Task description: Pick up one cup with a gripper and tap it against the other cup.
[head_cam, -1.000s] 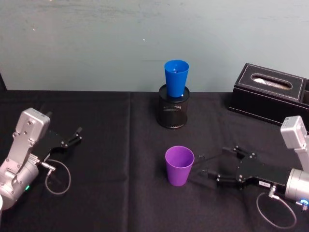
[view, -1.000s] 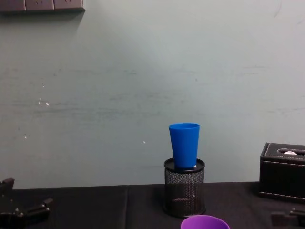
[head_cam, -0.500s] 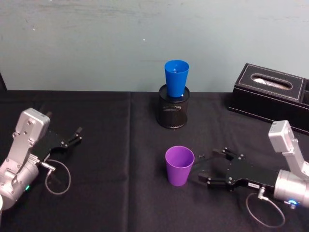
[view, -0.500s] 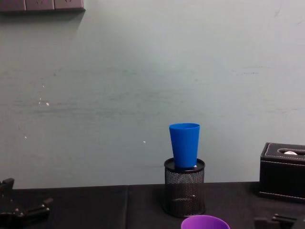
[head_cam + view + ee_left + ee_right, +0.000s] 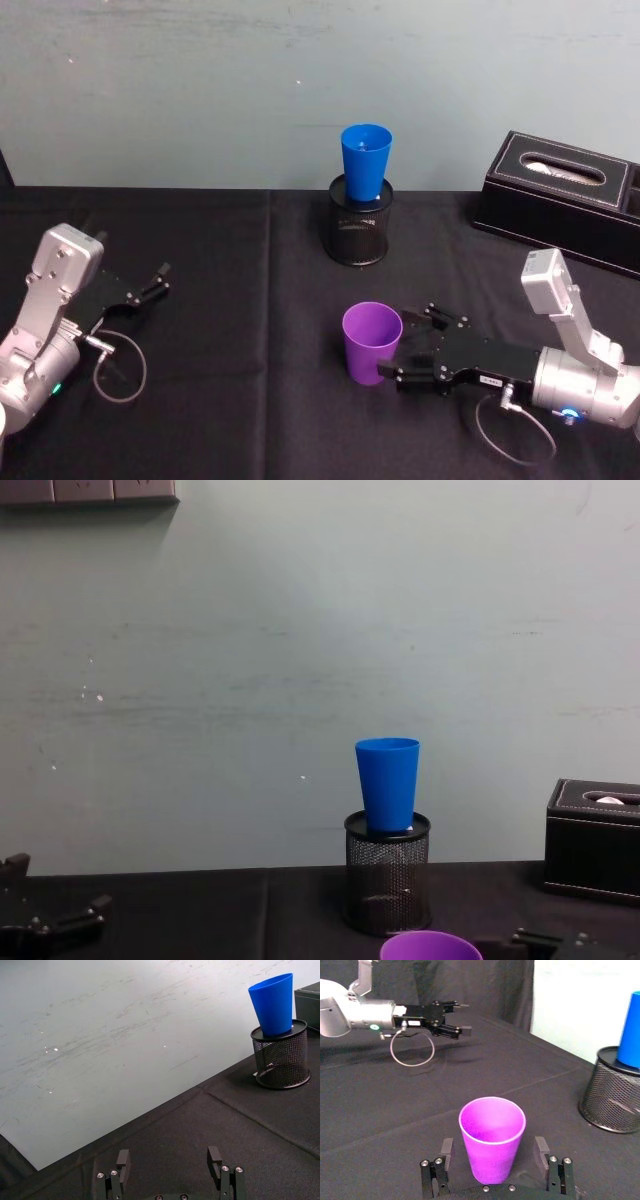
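Note:
The purple cup [image 5: 372,343] stands upright on the black cloth, near the table's middle. My right gripper [image 5: 407,345] lies low at its right side, open. In the right wrist view its two fingers [image 5: 446,1149] flank the purple cup [image 5: 492,1137] with a gap on each side. The blue cup [image 5: 365,160] stands upright on the flat top of an upturned black mesh pen holder [image 5: 357,232] farther back; the chest view shows the blue cup [image 5: 387,784] above the purple cup's rim [image 5: 430,946]. My left gripper [image 5: 158,278] rests open at the far left, with nothing between its fingers [image 5: 122,1160].
A black tissue box [image 5: 560,195] sits at the back right. A pale green wall [image 5: 300,660] rises right behind the table. A loose cable loop [image 5: 118,365] hangs off the left wrist. Bare black cloth [image 5: 230,330] spreads between the left arm and the cups.
My right gripper has slid left along the table until its open fingers flank the purple cup. Both cups and the left arm have stayed put.

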`<action>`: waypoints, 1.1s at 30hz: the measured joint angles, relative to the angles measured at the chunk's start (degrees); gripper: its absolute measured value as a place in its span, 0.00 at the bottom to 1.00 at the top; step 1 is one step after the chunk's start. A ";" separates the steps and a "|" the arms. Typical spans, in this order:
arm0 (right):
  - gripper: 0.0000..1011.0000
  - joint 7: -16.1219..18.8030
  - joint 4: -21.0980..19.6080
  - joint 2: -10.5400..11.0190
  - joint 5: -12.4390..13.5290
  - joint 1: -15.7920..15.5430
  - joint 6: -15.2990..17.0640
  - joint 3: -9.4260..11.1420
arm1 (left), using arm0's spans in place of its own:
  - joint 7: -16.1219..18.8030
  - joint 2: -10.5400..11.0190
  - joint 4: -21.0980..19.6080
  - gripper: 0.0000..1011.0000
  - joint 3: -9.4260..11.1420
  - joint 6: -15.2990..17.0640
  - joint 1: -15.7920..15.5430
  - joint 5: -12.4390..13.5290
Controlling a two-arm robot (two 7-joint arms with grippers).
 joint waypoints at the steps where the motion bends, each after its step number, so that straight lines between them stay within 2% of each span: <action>1: 0.99 0.11 0.15 -0.14 -0.02 0.12 -0.03 -0.10 | 0.00 0.00 0.00 1.00 0.00 0.00 0.00 -0.01; 11: 0.99 0.49 2.05 -2.34 -0.78 1.34 -0.82 -1.59 | 0.00 0.00 0.00 1.00 0.00 0.00 0.00 0.00; 23: 0.99 -0.09 3.68 -4.15 -0.86 1.50 -2.59 -1.54 | 0.00 0.00 0.00 1.00 0.00 0.00 0.00 0.00; 33: 0.99 -0.20 3.81 -4.24 -1.03 1.55 -2.76 -1.59 | 0.00 0.00 0.00 1.00 0.00 0.00 0.00 0.00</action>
